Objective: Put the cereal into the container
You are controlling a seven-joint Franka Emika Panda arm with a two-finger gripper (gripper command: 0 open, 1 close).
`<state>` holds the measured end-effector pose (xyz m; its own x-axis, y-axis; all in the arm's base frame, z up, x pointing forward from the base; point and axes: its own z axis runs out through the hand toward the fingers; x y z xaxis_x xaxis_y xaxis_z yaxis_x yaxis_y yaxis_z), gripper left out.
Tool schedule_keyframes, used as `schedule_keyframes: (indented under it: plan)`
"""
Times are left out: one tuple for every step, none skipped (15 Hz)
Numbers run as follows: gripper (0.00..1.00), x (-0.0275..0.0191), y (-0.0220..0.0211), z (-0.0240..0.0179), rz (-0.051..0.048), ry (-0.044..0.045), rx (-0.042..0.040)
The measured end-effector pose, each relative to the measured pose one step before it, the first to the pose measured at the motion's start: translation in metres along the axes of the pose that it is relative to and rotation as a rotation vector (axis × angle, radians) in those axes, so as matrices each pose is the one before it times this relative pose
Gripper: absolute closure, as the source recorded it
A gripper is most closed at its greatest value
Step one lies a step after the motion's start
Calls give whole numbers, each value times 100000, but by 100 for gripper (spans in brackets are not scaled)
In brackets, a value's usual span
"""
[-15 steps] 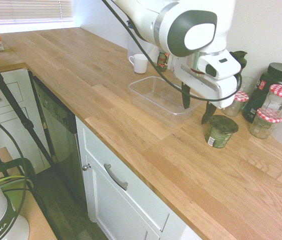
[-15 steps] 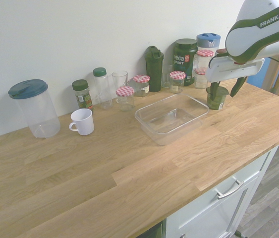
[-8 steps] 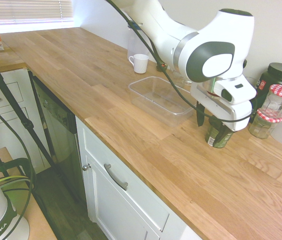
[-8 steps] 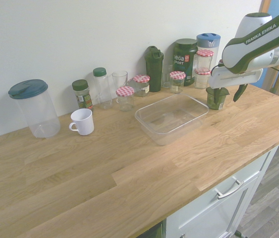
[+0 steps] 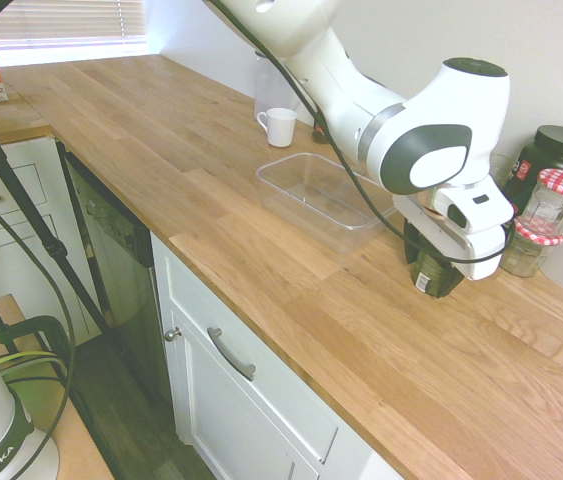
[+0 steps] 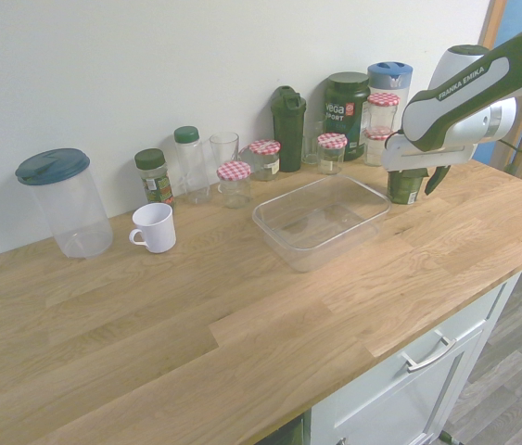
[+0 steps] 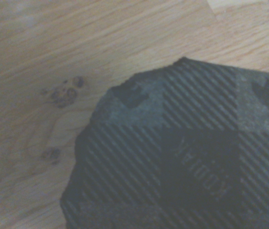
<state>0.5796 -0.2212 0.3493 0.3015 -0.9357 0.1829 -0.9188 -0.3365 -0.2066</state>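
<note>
The step in hand looked to be the reach for the grasp, not yet the lift; the white arm's two-finger gripper (image 6: 417,179) was set down over the short round cereal cup with its dark green lid and green-and-white label (image 5: 429,275), pointing steeply downward. The cup stood upright on the pale oak desk (image 5: 261,230), just beside the near corner of the shallow clear plastic rectangular container (image 6: 321,219), which lay empty.

The fingers were spread wide; in the second exterior view one dark finger (image 6: 434,177) showed on the far side of the cup from the container, and the other was hidden behind the gripper body and the cup, so the cup appeared to sit between them; whether either pad already touched the paper cup could not be told. The wrist view showed the flat, plaid-printed dark lid (image 7: 182,157) at the lower right, seen from close above, which suggested the hand was low over it.

The next move, as a judgement, called for the fingers to close on the cup's sides below the lid; then a lift clear of the container's wall, a short carry across, and a lowering inside; the red-checked glass jars (image 5: 551,215) stood near, so the closing wanted care not to nudge them.
</note>
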Motion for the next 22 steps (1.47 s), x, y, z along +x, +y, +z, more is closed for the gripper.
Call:
schedule_keyframes:
  plan:
    - [0, 85, -95, 271, 552, 375, 833]
    - [0, 61, -81, 266, 446, 540, 912]
    - [0, 28, -65, 230, 263, 477, 689]
    - [0, 10, -51, 194, 247, 361, 602]
    - [0, 9, -83, 82, 145, 497, 703]
    - [100, 18, -110, -37, 222, 453, 797]
    - [100, 75, -92, -99, 341, 482, 881]
    - [100, 70, -51, -68, 304, 361, 665]
    - [100, 76, -13, -23, 202, 336, 470]
    - [100, 29, -3, 5, 71, 75, 229]
    - [100, 26, 2, 4, -18, -30, 269]
    - [100, 56, -6, -33, -98, 37, 347]
    - [100, 61, -2, -35, -41, 155, 161]
    - [100, 81, -42, -71, 20, 349, 338]
    - [100, 164, -149, -185, -19, 449, 489]
    - [100, 191, -116, -185, -16, 378, 354]
    - [100, 157, 12, -79, 60, 245, 90]
    - [100, 189, -12, -153, -34, 330, 208]
    - [100, 201, -195, -427, -72, 553, 739]
    - [100, 115, -373, -838, -160, 728, 1346]
    - [100, 16, -715, -1461, -722, 1113, 2254]
    - [100, -112, -1032, -2051, -1240, 1155, 2624]
